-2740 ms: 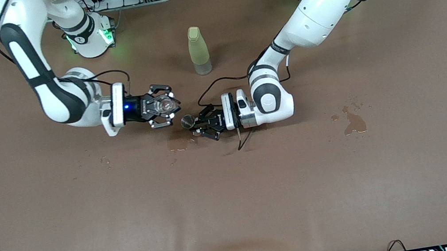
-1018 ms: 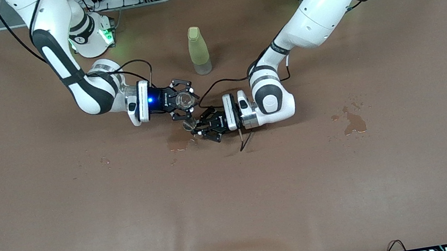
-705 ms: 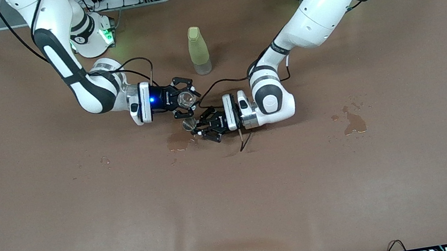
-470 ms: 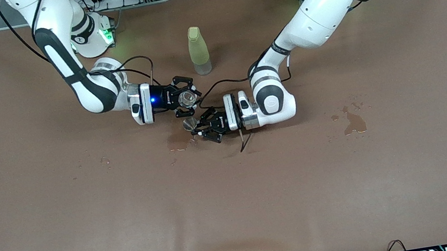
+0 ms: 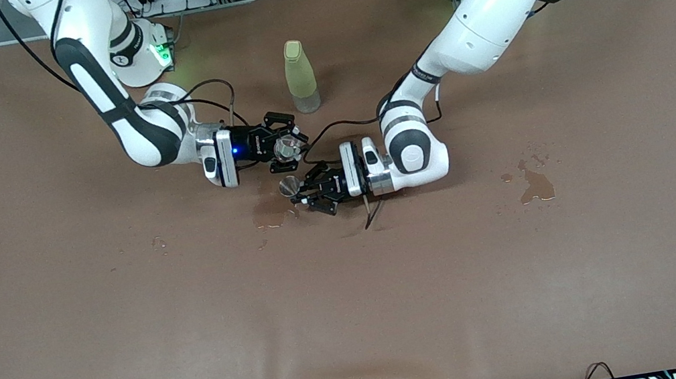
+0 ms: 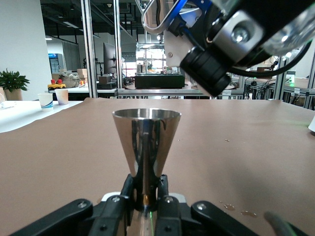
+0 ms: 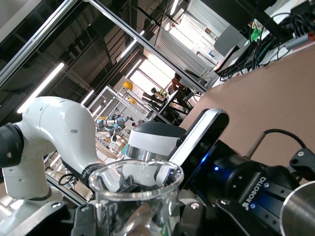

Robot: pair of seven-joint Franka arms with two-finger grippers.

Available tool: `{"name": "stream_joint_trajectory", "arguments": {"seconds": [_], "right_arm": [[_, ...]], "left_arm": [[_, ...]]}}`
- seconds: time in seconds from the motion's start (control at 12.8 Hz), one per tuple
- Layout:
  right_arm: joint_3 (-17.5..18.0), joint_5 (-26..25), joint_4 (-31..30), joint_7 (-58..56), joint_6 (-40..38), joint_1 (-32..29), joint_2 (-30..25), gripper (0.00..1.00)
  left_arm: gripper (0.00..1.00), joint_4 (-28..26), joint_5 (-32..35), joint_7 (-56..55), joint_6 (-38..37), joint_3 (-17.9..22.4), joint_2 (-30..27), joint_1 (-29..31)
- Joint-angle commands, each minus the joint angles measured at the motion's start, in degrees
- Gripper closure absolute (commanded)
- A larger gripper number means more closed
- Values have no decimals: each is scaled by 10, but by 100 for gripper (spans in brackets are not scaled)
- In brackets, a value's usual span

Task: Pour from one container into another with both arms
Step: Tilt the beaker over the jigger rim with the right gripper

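Bystanders on the brown table

A tall yellow-green plastic bottle stands upright on the brown cloth-covered table. A dark wet spill patch lies toward the left arm's end, with another wet stain mid-table.

White jointed arms, black bands, black cables, black end effectors.
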Motion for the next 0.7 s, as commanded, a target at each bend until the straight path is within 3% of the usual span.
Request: {"name": "stream_joint_trajectory", "arguments": {"seconds": [0.0, 0.63], "right_arm": [[6, 13, -6, 43, 14, 0, -20, 100], [8, 13, -7, 142, 34, 0, -27, 100]], "left_arm": [[100, -10, -19, 32, -11, -1, 1, 4], [100, -34, -16, 52, -46, -1, -3, 21]]}}
